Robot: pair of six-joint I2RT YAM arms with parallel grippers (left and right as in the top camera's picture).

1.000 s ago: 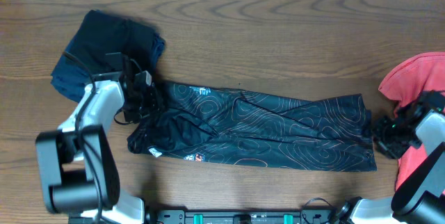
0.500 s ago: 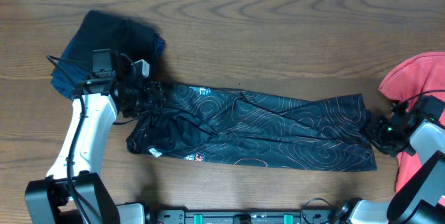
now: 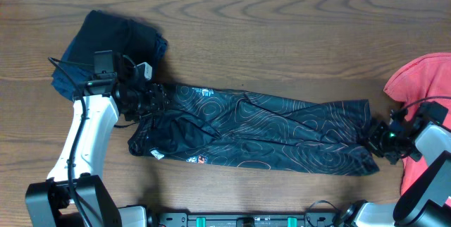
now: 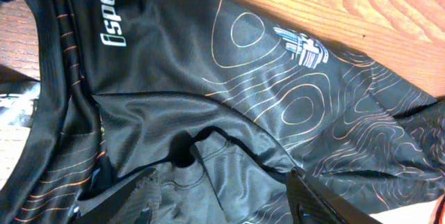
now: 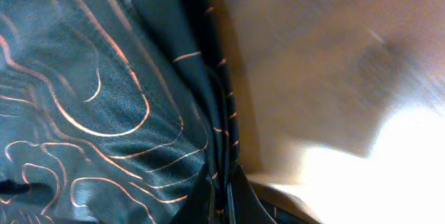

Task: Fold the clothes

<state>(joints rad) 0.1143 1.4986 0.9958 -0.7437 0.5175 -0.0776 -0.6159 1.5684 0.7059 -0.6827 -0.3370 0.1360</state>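
The clothes are a black jersey (image 3: 261, 132) with thin orange contour lines, stretched lengthwise across the table, and a coral-red T-shirt (image 3: 423, 79) heaped at the right edge. My left gripper (image 3: 150, 100) hovers over the jersey's bunched left end. In the left wrist view the left gripper (image 4: 219, 206) is open, its fingertips (image 4: 320, 203) wide apart above loose folds of the jersey (image 4: 278, 99). My right gripper (image 3: 373, 142) is at the jersey's right end. In the right wrist view the right gripper (image 5: 221, 196) is shut on the hem of the jersey (image 5: 90, 78).
A dark navy garment (image 3: 113, 44) lies crumpled at the back left, just behind my left arm. Bare wooden table (image 3: 282, 37) runs along the back, and the right wrist view shows the table (image 5: 313, 57) beside the pinched hem.
My right gripper has closed on the jersey's right hem and drawn that corner slightly inward. My left arm has risen over the left end.
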